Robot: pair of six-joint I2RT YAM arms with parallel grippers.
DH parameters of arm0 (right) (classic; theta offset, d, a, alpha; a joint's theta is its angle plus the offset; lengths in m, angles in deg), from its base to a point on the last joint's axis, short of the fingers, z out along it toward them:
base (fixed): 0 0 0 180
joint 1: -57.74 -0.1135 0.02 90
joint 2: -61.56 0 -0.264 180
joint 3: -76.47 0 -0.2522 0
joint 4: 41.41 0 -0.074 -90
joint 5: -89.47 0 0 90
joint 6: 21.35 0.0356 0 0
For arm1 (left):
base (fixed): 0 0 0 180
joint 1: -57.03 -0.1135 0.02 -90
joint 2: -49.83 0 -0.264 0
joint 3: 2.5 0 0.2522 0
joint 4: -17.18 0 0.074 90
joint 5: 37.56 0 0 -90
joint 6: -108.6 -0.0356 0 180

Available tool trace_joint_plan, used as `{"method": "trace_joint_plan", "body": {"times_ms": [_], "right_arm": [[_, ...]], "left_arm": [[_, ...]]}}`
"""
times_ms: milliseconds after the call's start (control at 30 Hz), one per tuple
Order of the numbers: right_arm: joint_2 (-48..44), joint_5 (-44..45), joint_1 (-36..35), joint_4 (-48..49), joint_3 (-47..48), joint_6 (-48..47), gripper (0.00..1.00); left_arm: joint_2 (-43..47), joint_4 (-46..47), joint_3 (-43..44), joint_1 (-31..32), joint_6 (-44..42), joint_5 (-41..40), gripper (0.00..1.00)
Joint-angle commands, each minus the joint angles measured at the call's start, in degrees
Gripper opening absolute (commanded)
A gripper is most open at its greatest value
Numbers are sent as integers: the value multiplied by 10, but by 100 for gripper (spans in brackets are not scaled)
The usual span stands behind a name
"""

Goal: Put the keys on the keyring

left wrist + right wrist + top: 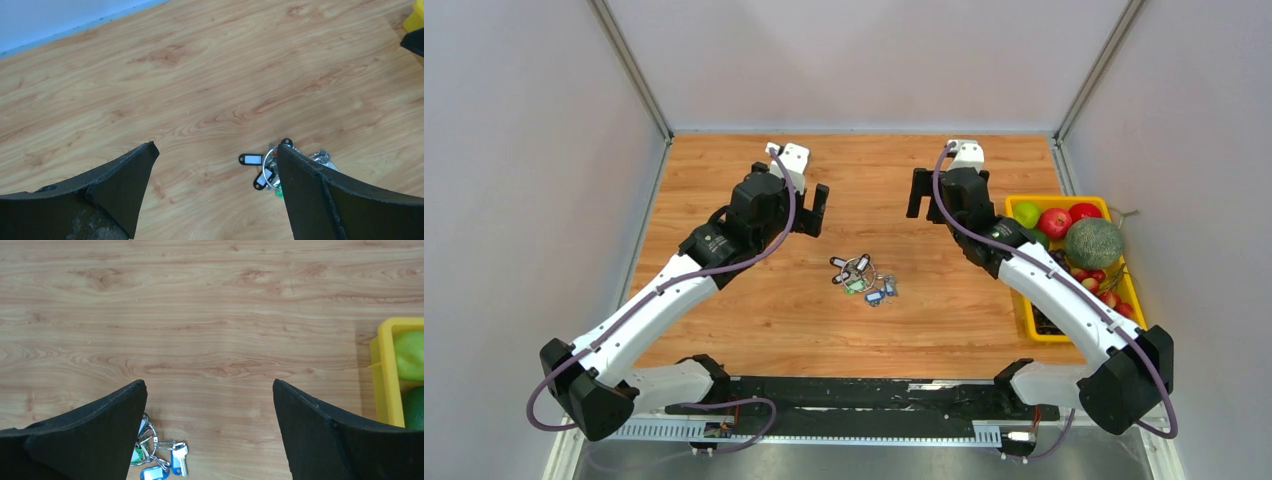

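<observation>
The keys [862, 277] lie in a small heap at the middle of the wooden table, with black, white, blue and green tags. The silver keyring [857, 265] lies on the heap. In the left wrist view the keys [262, 167] and the keyring [269, 165] are partly hidden behind my right-hand finger. In the right wrist view the keys [167, 460] and the keyring [146, 447] show at the bottom left. My left gripper [816, 212] hovers open and empty left of and beyond the heap. My right gripper [919, 196] hovers open and empty right of and beyond it.
A yellow bin [1019, 300] with apples, a green fruit and a melon stands at the table's right edge; its corner shows in the right wrist view [382, 375]. Grey walls close in the table on three sides.
</observation>
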State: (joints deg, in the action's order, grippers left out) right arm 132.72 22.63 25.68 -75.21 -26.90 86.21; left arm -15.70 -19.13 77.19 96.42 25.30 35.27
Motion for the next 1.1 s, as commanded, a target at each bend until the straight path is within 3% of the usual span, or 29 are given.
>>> {"method": "trace_joint_plan", "body": {"times_ms": [0, 533, 733, 1067], "right_arm": [[-9, -43, -1, 23, -5, 8, 100], [-50, -182, -6, 24, -60, 7, 100], [-60, -179, -14, 20, -98, 17, 99], [-80, -199, -14, 17, -126, 21, 97]], "left_arm": [[12, -11, 10, 2, 40, 20, 100], [22, -29, -63, 2, 107, 71, 100], [-3, -10, -114, 2, 144, 108, 99], [-95, 97, -165, 1, 168, 189, 84]]}}
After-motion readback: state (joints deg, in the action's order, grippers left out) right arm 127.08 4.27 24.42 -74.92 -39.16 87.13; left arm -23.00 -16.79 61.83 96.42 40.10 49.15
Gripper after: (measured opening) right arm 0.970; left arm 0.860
